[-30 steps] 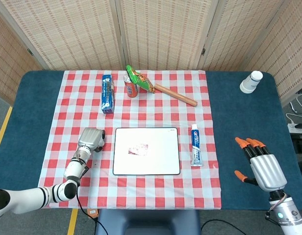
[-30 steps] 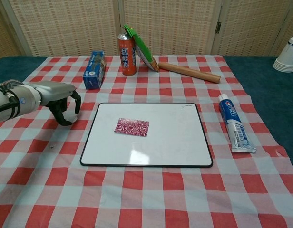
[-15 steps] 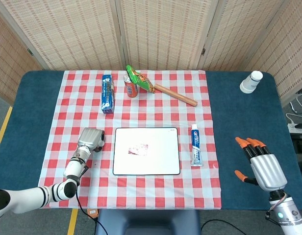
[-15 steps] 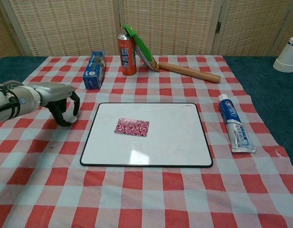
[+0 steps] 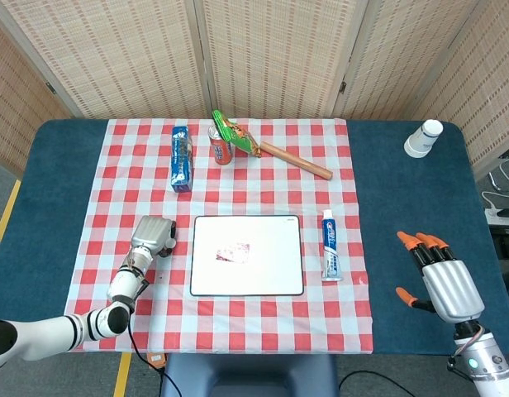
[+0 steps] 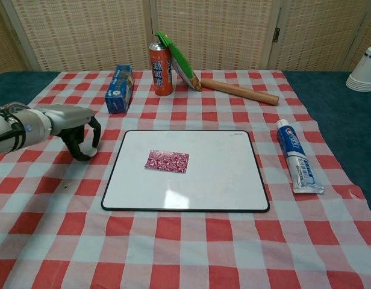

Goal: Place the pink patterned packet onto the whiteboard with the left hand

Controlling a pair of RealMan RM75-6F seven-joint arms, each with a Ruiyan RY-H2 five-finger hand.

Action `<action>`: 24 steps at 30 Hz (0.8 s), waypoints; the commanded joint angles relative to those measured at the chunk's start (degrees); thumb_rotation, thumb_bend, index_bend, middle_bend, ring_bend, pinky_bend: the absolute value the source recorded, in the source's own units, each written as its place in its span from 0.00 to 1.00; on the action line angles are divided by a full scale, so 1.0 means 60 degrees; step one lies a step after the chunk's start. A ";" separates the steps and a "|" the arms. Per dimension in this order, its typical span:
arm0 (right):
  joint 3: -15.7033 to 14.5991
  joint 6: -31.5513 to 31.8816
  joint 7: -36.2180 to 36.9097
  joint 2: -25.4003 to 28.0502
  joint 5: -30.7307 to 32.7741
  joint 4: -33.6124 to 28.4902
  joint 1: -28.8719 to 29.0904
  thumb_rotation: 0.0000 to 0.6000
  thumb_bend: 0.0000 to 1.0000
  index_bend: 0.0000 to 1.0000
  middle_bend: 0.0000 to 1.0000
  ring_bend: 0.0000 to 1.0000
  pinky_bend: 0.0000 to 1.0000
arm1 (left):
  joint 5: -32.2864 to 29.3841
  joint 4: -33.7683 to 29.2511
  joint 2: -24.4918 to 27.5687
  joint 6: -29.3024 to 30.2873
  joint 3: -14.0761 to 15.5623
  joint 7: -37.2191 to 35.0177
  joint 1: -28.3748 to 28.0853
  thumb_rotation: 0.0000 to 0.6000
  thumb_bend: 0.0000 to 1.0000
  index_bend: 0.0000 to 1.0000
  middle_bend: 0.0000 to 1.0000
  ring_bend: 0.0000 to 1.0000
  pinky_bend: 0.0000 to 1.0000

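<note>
The pink patterned packet (image 5: 233, 252) (image 6: 167, 161) lies flat on the whiteboard (image 5: 275, 277) (image 6: 215, 174), left of its middle. My left hand (image 5: 153, 236) (image 6: 74, 126) hovers over the checked cloth just left of the board, fingers curled downward and closed on a small white disc. A gap separates it from the packet. My right hand (image 5: 440, 279) stays over the blue table at the far right, fingers spread and empty; the chest view does not show it.
Along the back of the checked cloth stand a blue box (image 5: 181, 159) (image 6: 118, 89), a red can (image 5: 220, 145) (image 6: 161, 68), a green packet (image 6: 176, 57) and a wooden rolling pin (image 5: 294, 160) (image 6: 238, 91). Toothpaste (image 5: 330, 245) (image 6: 297, 157) lies right of the board. White cups (image 5: 423, 138) sit far right.
The left hand has stayed in place beside the whiteboard. The packet and the right hand have not moved.
</note>
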 commanded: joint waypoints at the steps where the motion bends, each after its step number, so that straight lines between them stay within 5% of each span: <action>1: -0.0001 0.0005 0.0002 0.0000 -0.0004 -0.0005 -0.0002 0.91 0.15 0.03 0.17 0.12 0.17 | 0.0007 -0.0095 0.0078 0.0035 -0.0032 0.0018 -0.0018 1.00 0.30 0.51 1.00 1.00 0.99; 11: 0.0005 -0.0009 0.0035 0.0013 -0.0007 -0.0003 0.0014 0.91 0.15 0.03 0.17 0.12 0.17 | -0.0065 -0.1000 0.0353 0.0337 -0.0233 0.0392 -0.0330 1.00 0.30 0.51 1.00 1.00 0.99; 24: 0.0053 -0.0042 0.0390 0.0146 0.0105 0.0074 0.0033 0.91 0.15 0.03 0.17 0.12 0.17 | -0.0618 -0.1989 -0.0376 0.1133 -0.0771 0.1534 -0.1405 1.00 0.30 0.52 1.00 1.00 1.00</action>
